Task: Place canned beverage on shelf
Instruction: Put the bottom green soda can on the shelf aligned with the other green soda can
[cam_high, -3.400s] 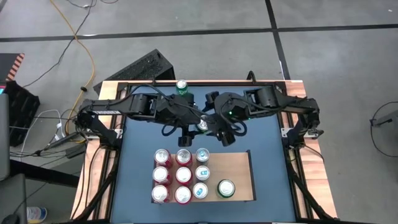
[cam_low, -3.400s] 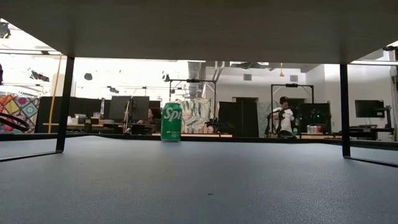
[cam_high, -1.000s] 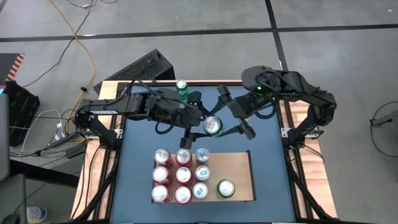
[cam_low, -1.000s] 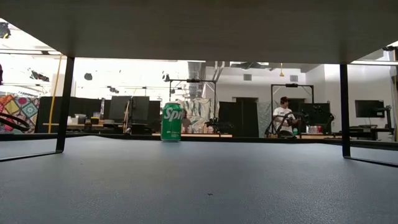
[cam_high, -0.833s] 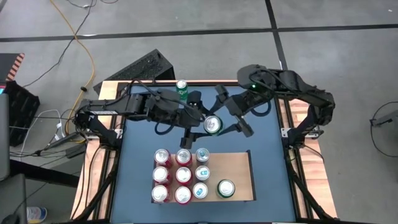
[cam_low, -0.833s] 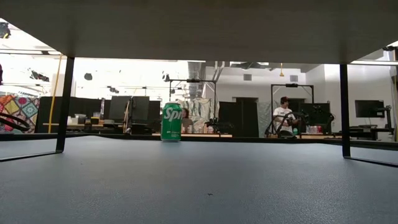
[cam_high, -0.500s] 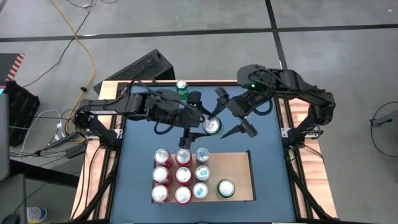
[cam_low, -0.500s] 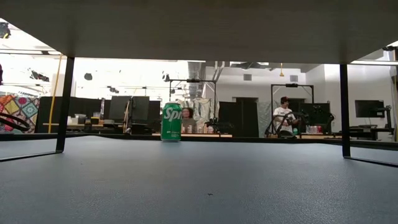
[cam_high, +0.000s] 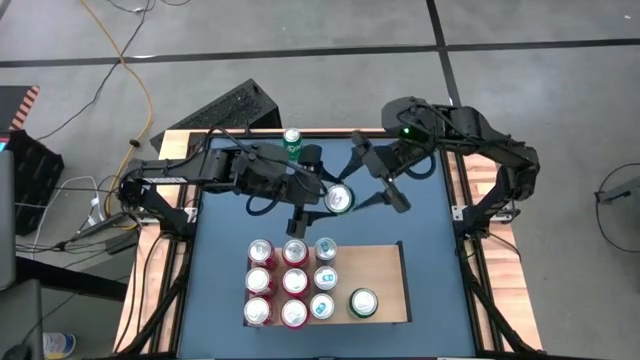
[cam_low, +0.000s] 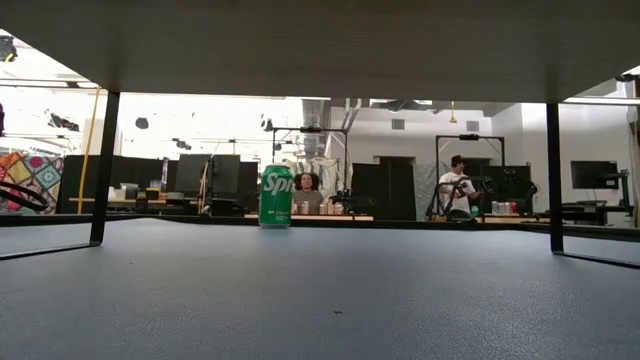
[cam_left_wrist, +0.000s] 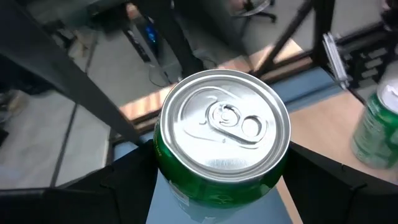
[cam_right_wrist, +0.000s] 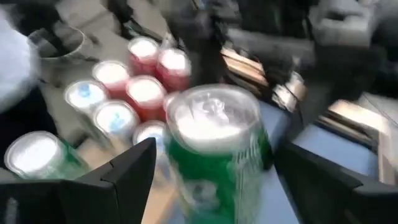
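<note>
A green can hangs above the blue table top, with my left gripper shut on it. In the left wrist view the can's silver top faces the camera. My right gripper is open at the can's right. In the right wrist view one finger stands on each side of the can, with a narrow gap on both sides. The pale wooden shelf lies at the table's near side and bears several red, blue-white and green cans. My left gripper pinches the green can's round side wall between its two fingers, one finger on each side, below the rim. The fingers come from the table's left, slanting a little downward. The can is lifted clear of the table, top up and slightly tilted.
Another green can stands upright on its base at the table's far edge and also shows in the low view. The shelf's right part is bare board but for one green can. Black rails and a wooden frame border the table. People sit in the room beyond.
My right gripper has moved toward the table's left and closed in on the held can, staying open, so that its fingers now stand on either side of the can. My left gripper has kept the can in place, lifted clear.
</note>
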